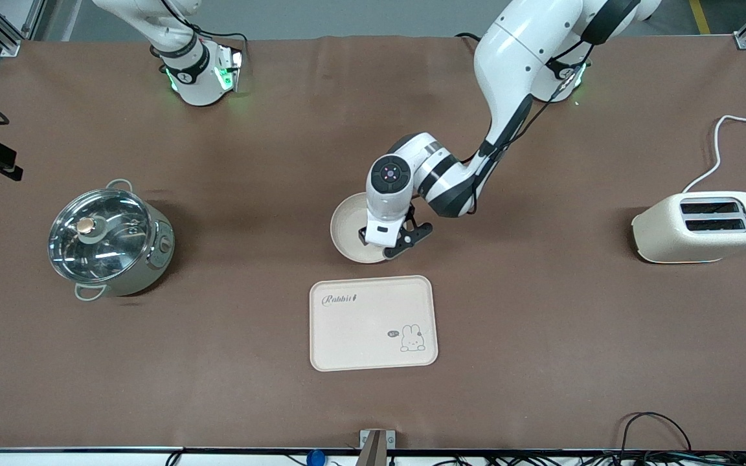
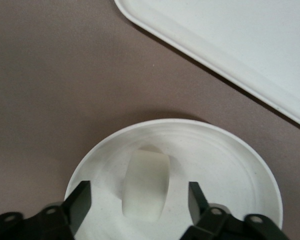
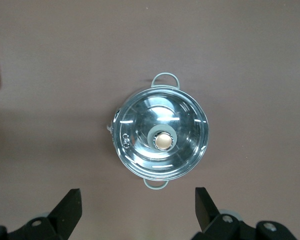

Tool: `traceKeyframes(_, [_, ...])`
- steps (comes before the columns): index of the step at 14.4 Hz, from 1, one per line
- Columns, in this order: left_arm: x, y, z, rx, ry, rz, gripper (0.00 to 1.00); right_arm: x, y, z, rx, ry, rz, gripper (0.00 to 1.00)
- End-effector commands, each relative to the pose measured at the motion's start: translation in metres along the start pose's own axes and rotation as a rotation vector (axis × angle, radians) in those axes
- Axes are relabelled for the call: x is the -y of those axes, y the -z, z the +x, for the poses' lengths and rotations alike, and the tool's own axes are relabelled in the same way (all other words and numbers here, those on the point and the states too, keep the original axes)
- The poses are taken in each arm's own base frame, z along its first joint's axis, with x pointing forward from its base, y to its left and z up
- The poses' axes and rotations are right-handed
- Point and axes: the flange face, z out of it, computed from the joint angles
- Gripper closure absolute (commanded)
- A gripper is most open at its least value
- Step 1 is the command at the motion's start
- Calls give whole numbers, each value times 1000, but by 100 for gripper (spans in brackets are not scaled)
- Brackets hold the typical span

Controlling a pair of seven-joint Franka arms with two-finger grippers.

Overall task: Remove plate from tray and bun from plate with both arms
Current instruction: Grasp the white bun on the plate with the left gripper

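The round cream plate lies on the table mid-way along it, just farther from the front camera than the rabbit tray. In the left wrist view the plate holds the pale bun. My left gripper hangs low over the plate, open, with its fingers on either side of the bun and apart from it. In the front view the left hand hides the bun. My right gripper is open and empty, high above the pot; its fingers show at the left edge of the front view.
A rectangular cream tray with a rabbit drawing lies nearer the front camera than the plate; its corner shows in the left wrist view. A lidded steel pot stands toward the right arm's end. A cream toaster stands toward the left arm's end.
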Motion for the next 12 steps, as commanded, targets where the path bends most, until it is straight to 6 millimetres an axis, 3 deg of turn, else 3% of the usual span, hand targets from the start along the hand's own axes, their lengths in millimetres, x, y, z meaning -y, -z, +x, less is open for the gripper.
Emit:
traceKeyframes(1, [-5, -4, -1, -18, 14, -8, 32, 13, 5, -5, -7, 3, -6, 0])
traceKeyframes(3, [-7, -11, -1, -17, 15, -25, 48, 23, 3, -5, 1, 17, -3, 0])
traceKeyframes(6, [-7, -16, 4, -16, 23, -40, 64, 18, 7, -6, -6, 9, -5, 0])
traceKeyframes(7, [-7, -9, 9, -18, 30, -49, 68, 13, 11, -9, -5, 1, -5, 0])
traceKeyframes(9, [-10, 26, 33, -33, 58, -97, 69, 16, 9, -11, 17, 1, 4, 0])
traceKeyframes(12, [4, 84, 95, -60, 126, -148, 69, 20, 8, -10, 16, -6, 25, 0])
